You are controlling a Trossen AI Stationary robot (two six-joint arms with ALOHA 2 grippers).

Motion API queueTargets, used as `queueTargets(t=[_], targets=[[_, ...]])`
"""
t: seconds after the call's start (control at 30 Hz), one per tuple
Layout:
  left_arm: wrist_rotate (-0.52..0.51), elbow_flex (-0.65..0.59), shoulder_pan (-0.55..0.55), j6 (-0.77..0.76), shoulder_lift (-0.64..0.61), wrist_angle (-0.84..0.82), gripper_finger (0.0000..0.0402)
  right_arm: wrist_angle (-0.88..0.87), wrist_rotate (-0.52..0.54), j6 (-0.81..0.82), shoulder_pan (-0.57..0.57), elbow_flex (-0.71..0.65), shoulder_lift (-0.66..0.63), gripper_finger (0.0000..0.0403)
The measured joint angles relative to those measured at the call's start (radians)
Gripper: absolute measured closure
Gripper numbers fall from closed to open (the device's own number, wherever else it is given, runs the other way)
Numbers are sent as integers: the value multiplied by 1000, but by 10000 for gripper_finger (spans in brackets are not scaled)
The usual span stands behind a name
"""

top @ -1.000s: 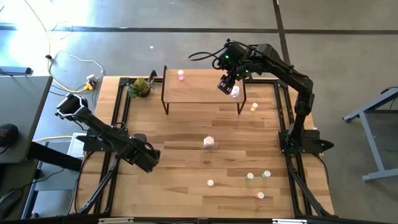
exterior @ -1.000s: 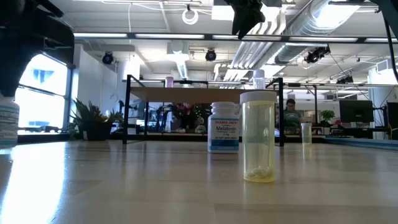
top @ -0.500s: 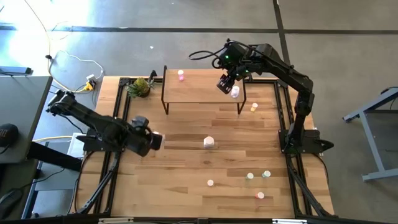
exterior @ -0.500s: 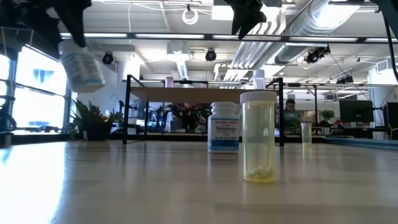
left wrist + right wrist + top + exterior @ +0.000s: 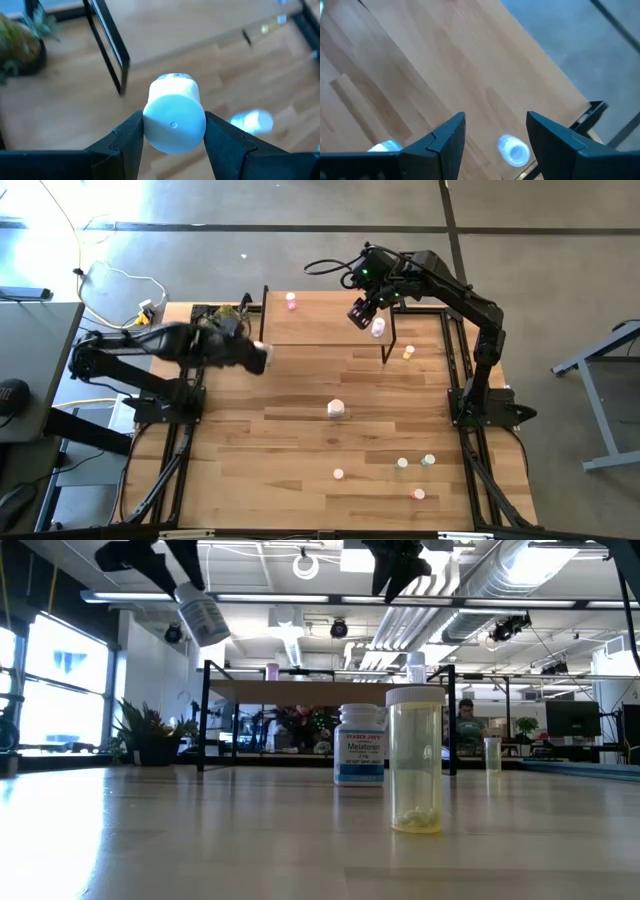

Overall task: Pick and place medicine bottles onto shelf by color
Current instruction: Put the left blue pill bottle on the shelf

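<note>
My left gripper (image 5: 250, 354) is shut on a white medicine bottle (image 5: 261, 359) and holds it in the air at the left front leg of the shelf (image 5: 325, 320), a light-wood board on black legs. In the low view that bottle (image 5: 203, 617) hangs tilted high above the table. My right gripper (image 5: 362, 313) hovers open over the shelf's right end, just above a white bottle (image 5: 514, 150) standing on the board. A pink bottle (image 5: 291, 301) stands on the shelf's far left part. More bottles stand on the table: white (image 5: 336, 409), orange (image 5: 408, 353) and green (image 5: 428, 461). My left gripper (image 5: 174, 124) pinches the white bottle between its two fingers (image 5: 129, 136), on the sides near its round white end (image 5: 175, 127), which faces the wrist camera. The fingers come from above, slanting. The bottle is lifted clear and hangs tilted below them.
A leafy plant (image 5: 227, 319) sits at the table's far left corner, close to my left arm. Small bottles (image 5: 402, 464) cluster at the near right of the table. In the low view a labelled white bottle (image 5: 360, 745) and a clear yellowish one (image 5: 415, 760) stand mid-table.
My left gripper, shut on the white bottle, has risen from the table's near left part and swung toward the far edge, up to the shelf's left front leg. The bottle has gone from near table height to well above it, now tilted.
</note>
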Motion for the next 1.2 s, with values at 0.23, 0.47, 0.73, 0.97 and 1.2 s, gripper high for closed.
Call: queueTargets(t=[0.23, 0.47, 0.73, 0.97, 1.2], targets=[[23, 88, 175, 96, 10, 60, 235, 0, 85, -49, -1, 0, 0, 201], [28, 221, 285, 126, 82, 61, 235, 0, 152, -53, -1, 0, 0, 201], [90, 386, 352, 177, 231, 29, 235, 0, 182, -53, -27, 0, 0, 201], [115, 432, 371, 95, 334, -84, 235, 0, 182, -81, -69, 0, 0, 201], [145, 433, 373, 72, 421, -94, 235, 0, 182, -101, -94, 0, 0, 201]])
